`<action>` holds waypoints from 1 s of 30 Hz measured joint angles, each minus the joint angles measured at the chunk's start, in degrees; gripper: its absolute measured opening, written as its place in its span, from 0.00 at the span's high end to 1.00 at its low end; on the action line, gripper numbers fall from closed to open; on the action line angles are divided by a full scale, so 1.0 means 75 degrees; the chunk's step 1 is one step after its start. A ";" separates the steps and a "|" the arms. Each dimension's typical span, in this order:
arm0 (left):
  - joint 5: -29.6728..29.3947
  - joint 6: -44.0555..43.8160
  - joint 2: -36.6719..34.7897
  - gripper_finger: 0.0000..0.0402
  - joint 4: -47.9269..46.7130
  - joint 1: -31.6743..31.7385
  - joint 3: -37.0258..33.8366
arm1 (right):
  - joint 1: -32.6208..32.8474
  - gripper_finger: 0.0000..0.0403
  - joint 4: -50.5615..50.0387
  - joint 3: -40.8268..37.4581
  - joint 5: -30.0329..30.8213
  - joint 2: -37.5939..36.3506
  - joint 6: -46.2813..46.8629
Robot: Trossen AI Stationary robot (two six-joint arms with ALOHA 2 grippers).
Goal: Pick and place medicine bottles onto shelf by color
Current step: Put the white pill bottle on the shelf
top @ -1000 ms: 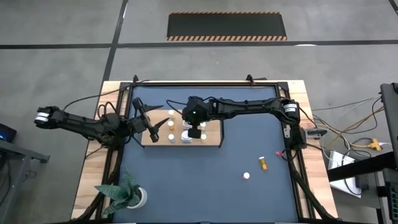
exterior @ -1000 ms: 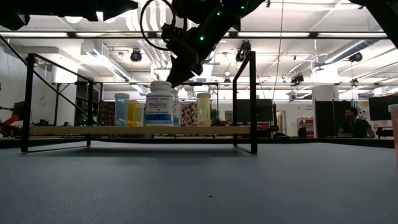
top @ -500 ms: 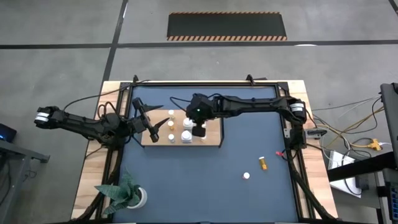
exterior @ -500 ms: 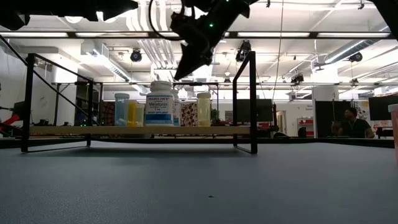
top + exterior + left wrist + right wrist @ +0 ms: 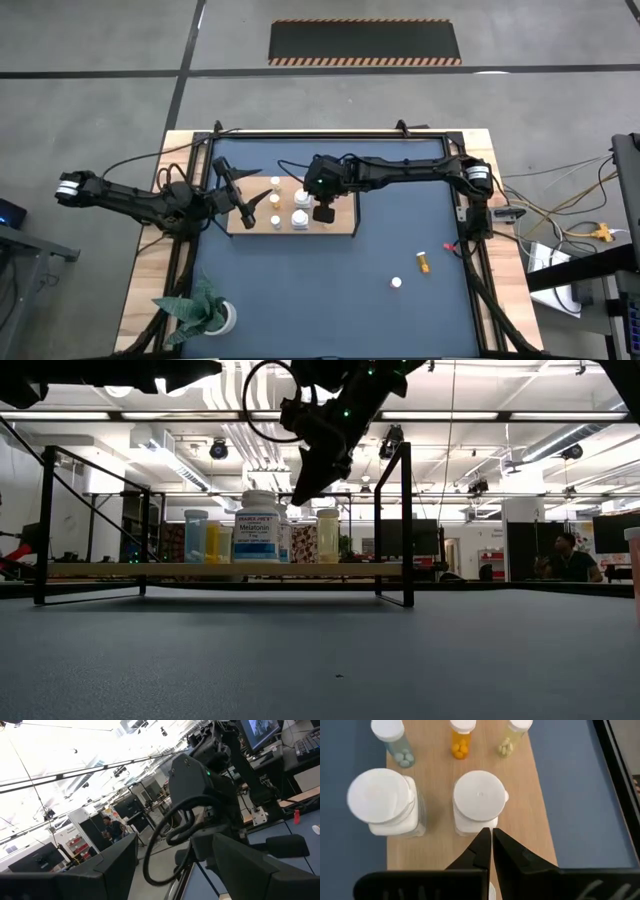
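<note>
Blue tabletop carries the shelf at its far left. At least six bottles on it: two big white bottles, the rest small ones. Two more bottles lie off-shelf, near right. Right gripper hovers over the shelf, fingers closed, empty. Left gripper at the shelf's left end, fingers spread, empty.

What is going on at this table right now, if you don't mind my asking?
The robot is sorting medicine bottles onto the wooden shelf. The right end effector hovers shut and empty above the shelf, where several bottles already stand. Two bottles remain on the blue tabletop. The left end effector waits by the shelf's left end.
</note>
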 joint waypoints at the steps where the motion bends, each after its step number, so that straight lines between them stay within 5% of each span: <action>1: 0.0000 0.0000 0.0003 0.40 -0.0003 0.0001 0.0000 | 0.0000 0.98 0.0102 -0.0058 -0.0003 0.0000 0.0010; 30: 0.0038 0.0000 0.0003 0.40 -0.0012 0.0003 0.0000 | -0.0030 0.98 0.0186 -0.0225 -0.0002 -0.0071 0.0136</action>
